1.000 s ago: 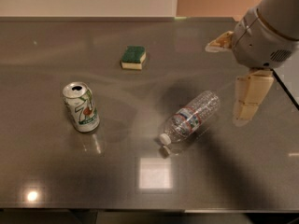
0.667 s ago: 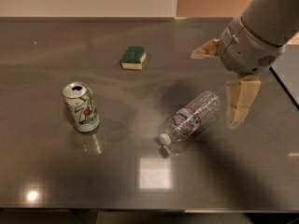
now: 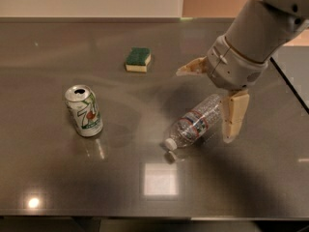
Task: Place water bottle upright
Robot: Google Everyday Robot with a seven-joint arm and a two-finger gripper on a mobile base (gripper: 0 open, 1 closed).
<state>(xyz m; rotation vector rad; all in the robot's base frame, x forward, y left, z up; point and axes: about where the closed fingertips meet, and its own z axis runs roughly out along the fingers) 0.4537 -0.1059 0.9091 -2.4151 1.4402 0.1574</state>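
The water bottle (image 3: 195, 123) lies on its side on the dark table (image 3: 145, 187), right of centre. Its white cap (image 3: 169, 143) points toward the front left and its base toward the back right. My gripper (image 3: 205, 105) hangs just above the bottle's base end, coming in from the upper right. It is open: one tan finger (image 3: 233, 116) points down at the right of the bottle and the other finger (image 3: 192, 68) sticks out to the left behind it. Nothing is held.
A green-and-white soda can (image 3: 84, 110) stands upright at the left. A green and yellow sponge (image 3: 137, 60) lies at the back centre. The table's right edge (image 3: 289, 88) runs close behind my arm.
My gripper has moved left and toward the bottle, now straddling its base end. The bottle, can and sponge have not moved.
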